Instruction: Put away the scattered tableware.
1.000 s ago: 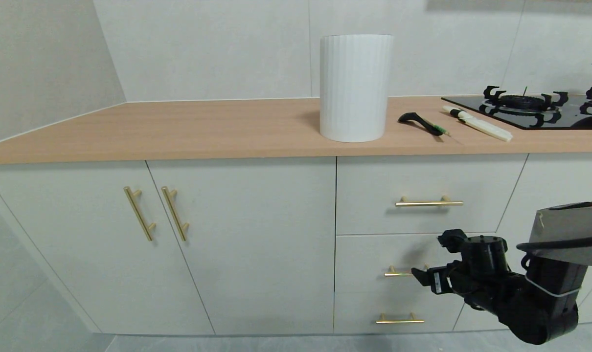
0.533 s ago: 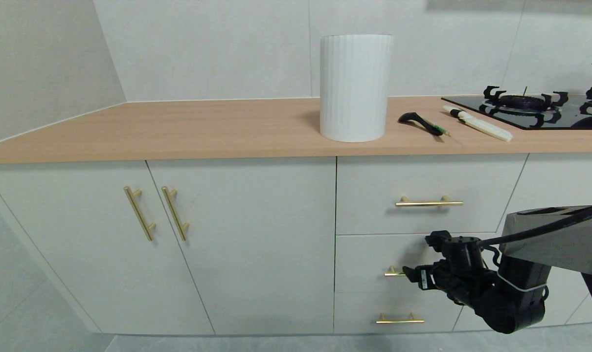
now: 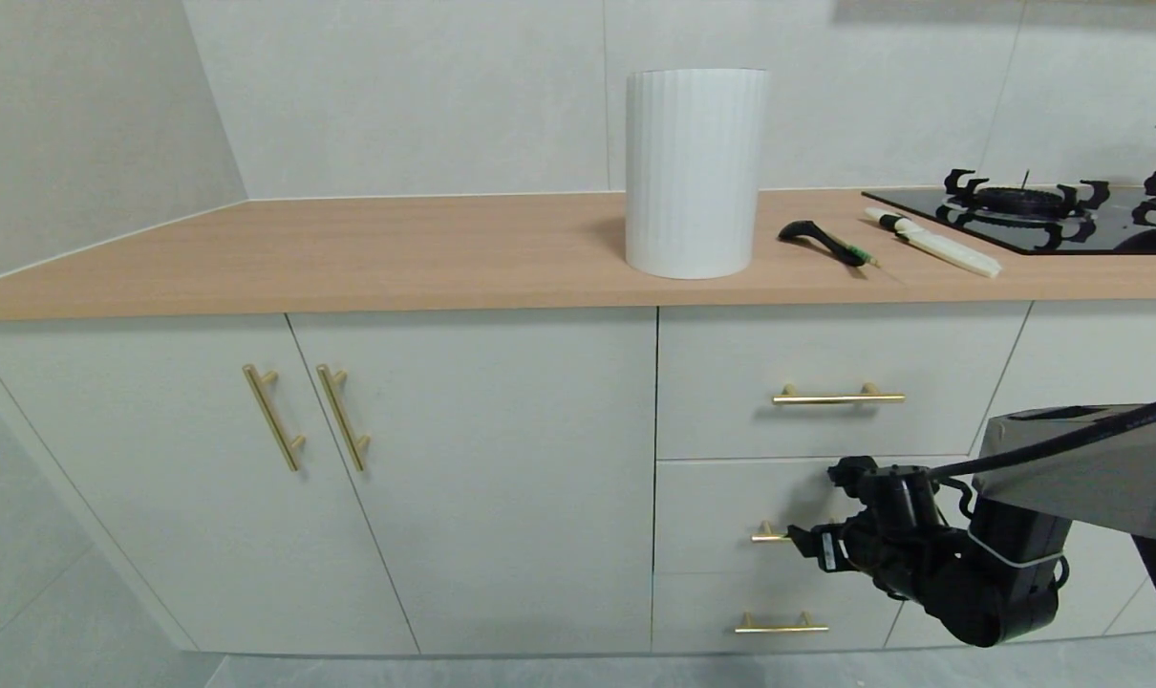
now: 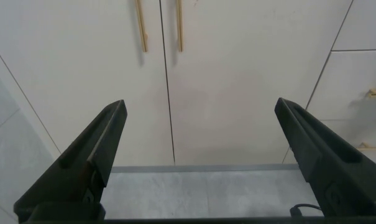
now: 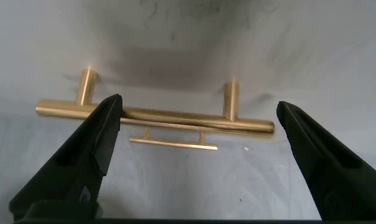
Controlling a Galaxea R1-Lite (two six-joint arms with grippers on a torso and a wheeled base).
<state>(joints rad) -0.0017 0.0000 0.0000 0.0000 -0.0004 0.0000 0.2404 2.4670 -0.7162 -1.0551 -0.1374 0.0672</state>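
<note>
A black-handled utensil and a cream-coloured knife-like utensil lie on the wooden counter, to the right of a tall white ribbed container. Below them, my right gripper is open at the middle drawer's gold handle and covers the handle's right part. In the right wrist view that handle lies straight ahead of the right gripper, whose fingers stand wide apart; contact cannot be judged. My left gripper is open and holds nothing, low in front of the cabinet doors.
A black gas hob sits at the counter's right end. The top drawer handle and bottom drawer handle are closed drawers' pulls. Two vertical door handles mark the left cabinet. Grey floor runs below.
My right gripper has moved down a little, by the middle handle. Over the last half second it has hardly shifted.
</note>
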